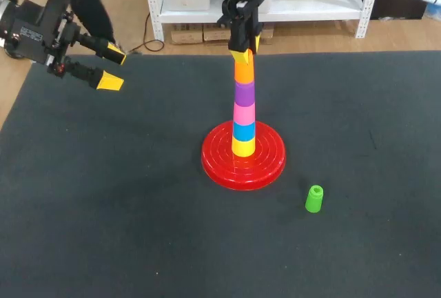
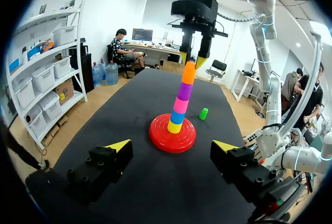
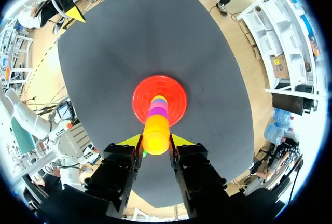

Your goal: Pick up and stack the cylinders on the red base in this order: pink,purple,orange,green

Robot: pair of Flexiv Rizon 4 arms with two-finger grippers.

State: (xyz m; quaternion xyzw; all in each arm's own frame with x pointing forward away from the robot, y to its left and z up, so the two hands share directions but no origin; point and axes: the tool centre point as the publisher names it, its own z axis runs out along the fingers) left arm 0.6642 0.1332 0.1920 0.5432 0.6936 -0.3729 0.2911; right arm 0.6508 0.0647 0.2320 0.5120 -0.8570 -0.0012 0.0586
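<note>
On the red base [image 1: 269, 163] stands a tower: yellow at the bottom, then blue, pink [image 1: 244, 114], purple [image 1: 244, 92] and the orange cylinder [image 1: 243, 70] on top. My right gripper [image 1: 243, 53] hangs straight above the tower, and its yellow tips clasp the top of the orange cylinder [image 3: 155, 130] from both sides. The green cylinder [image 1: 314, 199] stands upright on the mat, in front of the base and to its right. My left gripper [image 1: 110, 67] is open and empty over the mat's far left corner, its fingers pointing toward the tower [image 2: 181, 97].
A dark mat [image 1: 103, 208] covers the table. Nothing else lies on it beside the base and the green cylinder [image 2: 204, 113].
</note>
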